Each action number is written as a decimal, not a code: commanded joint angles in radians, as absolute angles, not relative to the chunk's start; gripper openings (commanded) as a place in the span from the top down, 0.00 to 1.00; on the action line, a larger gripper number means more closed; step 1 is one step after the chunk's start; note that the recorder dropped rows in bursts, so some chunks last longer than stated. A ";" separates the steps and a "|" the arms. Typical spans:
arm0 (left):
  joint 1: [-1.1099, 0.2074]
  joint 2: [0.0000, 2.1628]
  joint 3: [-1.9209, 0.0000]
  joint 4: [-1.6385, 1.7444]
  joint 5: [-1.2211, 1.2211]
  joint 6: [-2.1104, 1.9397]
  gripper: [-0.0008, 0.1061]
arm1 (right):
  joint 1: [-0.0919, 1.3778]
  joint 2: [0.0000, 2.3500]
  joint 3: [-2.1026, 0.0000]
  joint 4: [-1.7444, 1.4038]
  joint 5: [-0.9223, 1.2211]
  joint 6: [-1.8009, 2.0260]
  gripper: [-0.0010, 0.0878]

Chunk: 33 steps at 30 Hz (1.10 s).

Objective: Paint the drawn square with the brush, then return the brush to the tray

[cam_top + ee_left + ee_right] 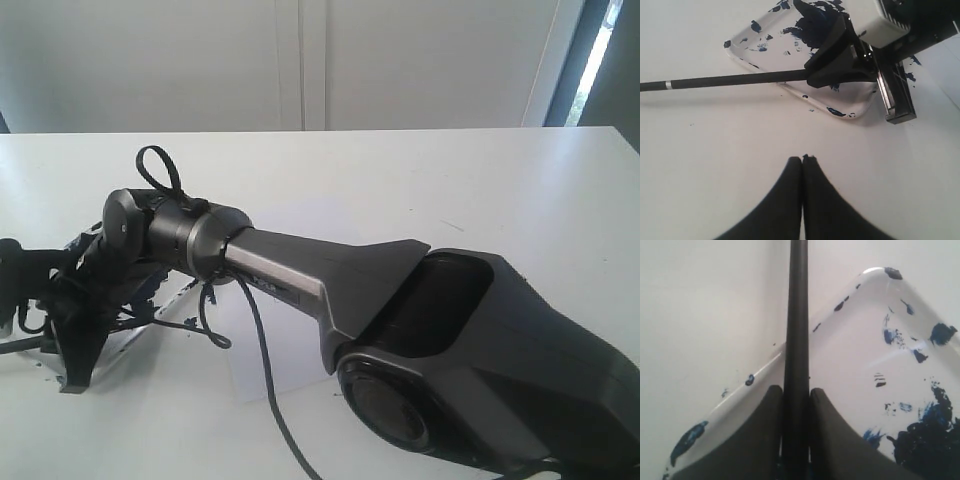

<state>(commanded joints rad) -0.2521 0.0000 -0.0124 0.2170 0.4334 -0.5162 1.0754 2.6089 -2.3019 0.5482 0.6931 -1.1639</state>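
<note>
**Right gripper pinching brush at tray; square out of view**

Tabletop point(450, 180): white, carries everything. Right arm point(330, 275) reaches across the exterior view to the left side and blocks most of the work area.

Paper sheet point(300, 360): lies under the arm and only part of it shows. The drawn square is not visible in any view, so I cannot tell whether it is painted or blank.

Tray point(855, 340): white, blotched dark blue, on the tabletop at the left of the exterior view, directly below the right gripper.

Brush point(730, 80): held roughly level. The handle crosses the tray rim and sticks out over bare tabletop. The tip is hidden behind the gripper.

Right gripper point(796, 390): pinches the brush handle between both fingers, low over the tray.

Left gripper point(802, 159): fingers pressed together, holding nothing, over bare tabletop just beside the tray.

Step, as a judgement: brush handling at the tray, either pick-up or put-back. With the square hidden I cannot say which.

Next move:
- If pick-up: raise the brush clear of the rim and carry it to the paper sheet without tilting.
- If put-back: lower it until it rests in the tray, then spread the fingers. The overhanging handle could tip out.
</note>
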 joint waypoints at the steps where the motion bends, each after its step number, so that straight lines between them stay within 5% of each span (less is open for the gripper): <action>1: -0.252 0.000 -0.012 0.217 0.433 -0.516 0.95 | 1.075 2.609 -2.302 0.548 0.679 -1.142 0.99; 5: -0.252 0.000 -0.012 0.217 0.433 -0.516 0.95 | 1.075 2.609 -2.302 0.550 0.655 -1.118 0.95; 17: -0.252 0.000 -0.012 0.217 0.433 -0.516 0.95 | 1.075 2.609 -2.302 0.554 0.659 -1.116 0.44; 29: -0.252 0.000 -0.012 0.217 0.433 -0.516 0.95 | 1.139 2.652 -2.302 0.791 0.401 -1.186 0.43; 33: -0.252 0.000 -0.012 0.217 0.433 -0.516 0.95 | 1.139 2.674 -2.302 0.796 0.393 -1.182 0.51</action>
<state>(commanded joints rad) -0.2521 0.0000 -0.0124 0.2170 0.4334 -0.5162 1.1386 2.6742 -2.3019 0.7958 0.3930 -1.1821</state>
